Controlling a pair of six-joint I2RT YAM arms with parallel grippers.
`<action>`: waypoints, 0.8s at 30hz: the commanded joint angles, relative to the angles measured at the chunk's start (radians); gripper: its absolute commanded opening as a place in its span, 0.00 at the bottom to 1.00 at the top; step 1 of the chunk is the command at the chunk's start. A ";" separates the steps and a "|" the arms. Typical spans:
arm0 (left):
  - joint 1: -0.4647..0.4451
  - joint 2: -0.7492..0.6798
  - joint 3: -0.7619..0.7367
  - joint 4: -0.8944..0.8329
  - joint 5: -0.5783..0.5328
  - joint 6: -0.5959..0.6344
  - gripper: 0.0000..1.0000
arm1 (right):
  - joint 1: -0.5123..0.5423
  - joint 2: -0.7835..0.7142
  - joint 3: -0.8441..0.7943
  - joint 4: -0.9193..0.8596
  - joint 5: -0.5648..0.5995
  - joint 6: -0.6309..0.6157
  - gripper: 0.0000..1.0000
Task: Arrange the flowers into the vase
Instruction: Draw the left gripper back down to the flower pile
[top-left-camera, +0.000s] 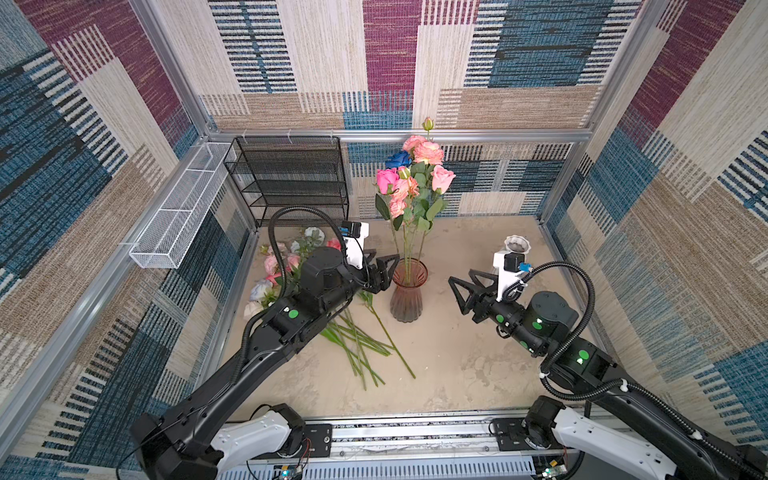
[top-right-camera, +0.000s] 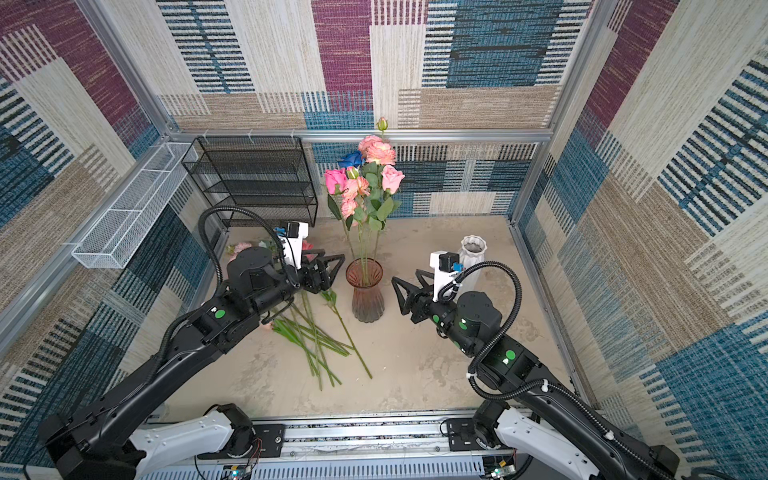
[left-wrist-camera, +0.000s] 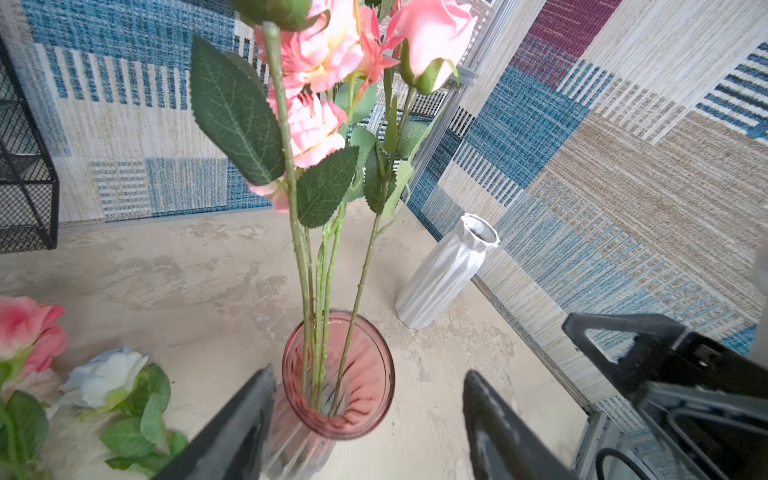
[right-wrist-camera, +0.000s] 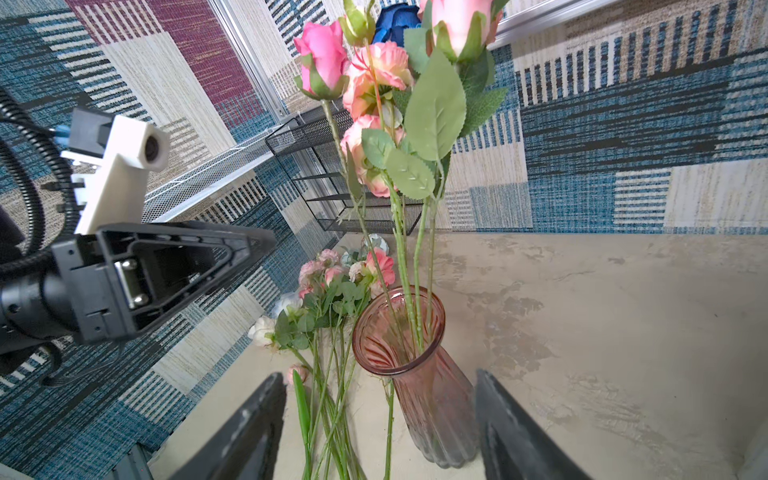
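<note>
A pink ribbed glass vase stands mid-table with several flowers upright in it, pink and peach roses plus one dark blue. More flowers lie on the table to its left, partly under my left arm. My left gripper hangs open just left of the vase rim and holds nothing. To the right of the vase my right gripper is open, apart from it and empty.
A white ribbed vase stands at the back right, behind my right arm. A black mesh rack fills the back left corner. A white wire basket hangs on the left wall. Patterned walls close in three sides.
</note>
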 joint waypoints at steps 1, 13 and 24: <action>0.021 -0.052 -0.055 -0.122 -0.060 -0.070 0.76 | 0.000 -0.006 -0.011 0.022 -0.011 0.017 0.72; 0.412 -0.062 -0.424 -0.145 0.186 -0.350 0.57 | -0.001 0.000 -0.032 0.033 -0.025 0.020 0.69; 0.554 0.101 -0.524 0.059 0.174 -0.414 0.35 | 0.000 0.000 -0.039 0.039 -0.024 0.016 0.68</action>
